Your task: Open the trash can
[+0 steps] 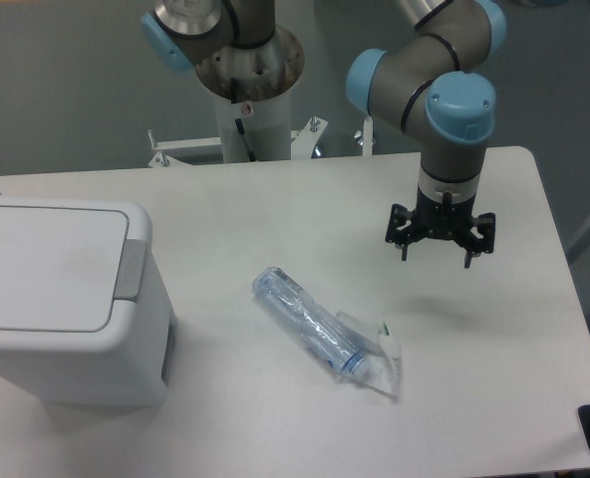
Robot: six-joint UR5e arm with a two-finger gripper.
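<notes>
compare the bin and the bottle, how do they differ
The bin is far larger than the bottle. The bin is opaque white and boxy, while the bottle is clear and crushed. The bin stands upright with its lid closed at the table's left edge; the bottle lies on its side near the middle. Both rest on the table, untouched by the gripper.

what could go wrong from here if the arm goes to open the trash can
1. The crushed bottle lies on the table between the tool and the trash can; a low sweep across could knock or drag it.
2. The grey push tab is a narrow strip at the lid's edge, so the open tool might miss it and press the lid instead.
3. The bin sits unsecured near the table's front-left edge; an off-centre push could probably shift it.
</notes>
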